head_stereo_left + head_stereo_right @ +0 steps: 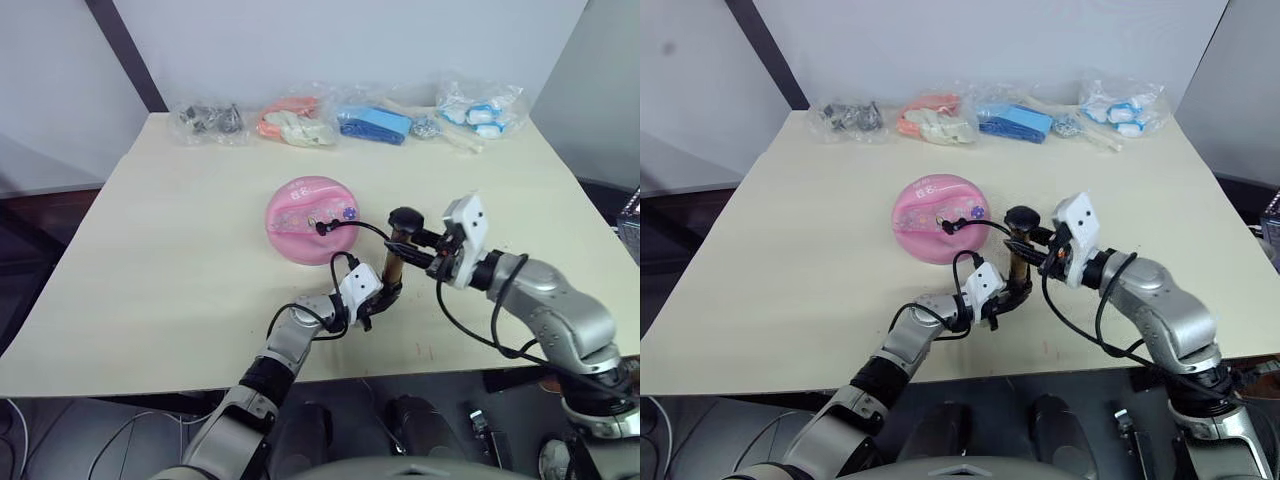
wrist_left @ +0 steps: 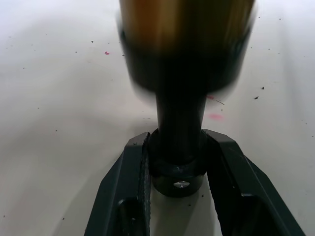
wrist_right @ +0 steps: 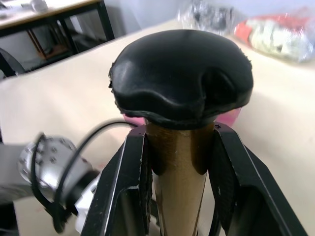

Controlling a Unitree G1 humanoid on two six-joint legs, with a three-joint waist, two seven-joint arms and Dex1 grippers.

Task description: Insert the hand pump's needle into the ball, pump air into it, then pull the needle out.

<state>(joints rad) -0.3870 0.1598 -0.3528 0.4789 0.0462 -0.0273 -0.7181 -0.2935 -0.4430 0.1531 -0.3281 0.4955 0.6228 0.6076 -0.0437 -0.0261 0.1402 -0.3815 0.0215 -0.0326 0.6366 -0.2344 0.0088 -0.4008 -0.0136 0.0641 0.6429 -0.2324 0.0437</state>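
Holding pump: the pump (image 1: 391,262) stands on the table (image 1: 160,250) near the ball (image 1: 311,217).
Left gripper (image 1: 383,297): pinches its black bottom.
Right gripper (image 1: 405,242): clamps the tube under the handle.
Feel: stiff, smooth, maybe slippery.
Hose (image 1: 350,226): bendy, reaches the soft ball.

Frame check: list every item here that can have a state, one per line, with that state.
hand pump: upright, held at both ends.
hose: runs from pump to the ball's top.
ball: on the table, top dented flat.
left gripper: shut on the pump's lower black end.
right gripper: shut on the tube just under the black handle.
bagged items: lying along the far table edge.
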